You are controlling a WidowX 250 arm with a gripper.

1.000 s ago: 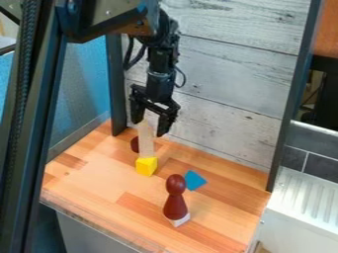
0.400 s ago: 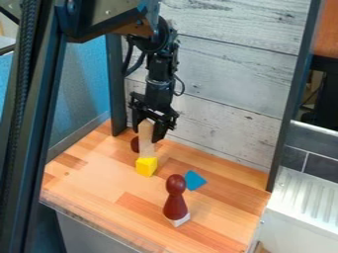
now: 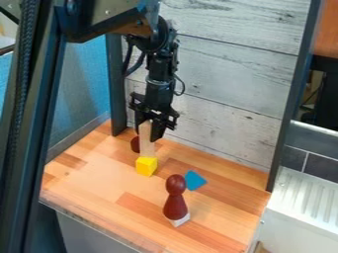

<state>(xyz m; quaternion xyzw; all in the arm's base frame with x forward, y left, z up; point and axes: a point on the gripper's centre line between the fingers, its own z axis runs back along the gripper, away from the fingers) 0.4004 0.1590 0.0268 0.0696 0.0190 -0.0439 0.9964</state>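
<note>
Claw (image 3: pixel 147 132) looks to be pinching the pale wooden block (image 3: pixel 147 147) near its top, block upright w/ its foot at the yellow cube (image 3: pixel 146 167), on or behind, can't tell. Best keep pads square & moves slow, straight, b/c a tilt might nudge the cube.

1. The cube (image 3: pixel 147 166) sits on the counter (image 3: pixel 99 183).
2. The upright block (image 3: pixel 147 140) rises directly above it in view; whether it stands on the cube or just behind is unclear.
3. The rounded piece (image 3: pixel 135 144) lies behind the cube, slightly left.
4. The triangular block (image 3: pixel 194 180) lies right of the cube, slightly before it.
5. The pawn (image 3: pixel 176 200) stands before the cube, to the right, with the base block (image 3: pixel 181 220) at its foot.
6. The wall (image 3: pixel 218 94) is behind the cube.
</note>
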